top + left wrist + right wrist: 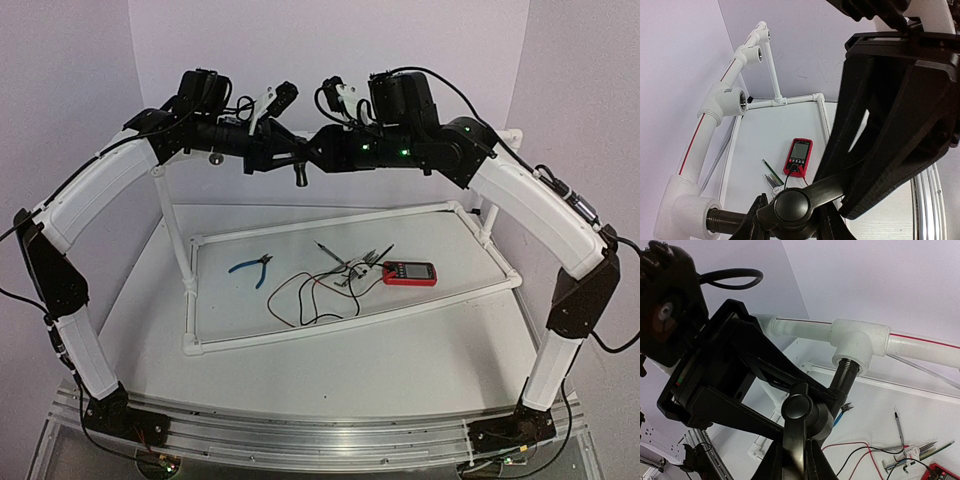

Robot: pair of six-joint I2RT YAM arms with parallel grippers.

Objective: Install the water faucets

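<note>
Water faucet (pixel 799 412) sat up on the pipe frame's back rail (pixel 805 329), stem straight into the tee socket (pixel 855 347) — left gripper (pixel 790 227) pinched it and right gripper (pixel 792 462) was closing on it (neither nearer, really).

The 2 arms arch high and meet head-on at the faucet (pixel 790 206). The left arm (pixel 90 200) reaches in from its left, the left gripper (pixel 790 225) clamped on its body. The right arm (pixel 535 205) reaches from its right, the right gripper (pixel 794 462) fingers (pixel 771 466) closing on its lever.
</note>
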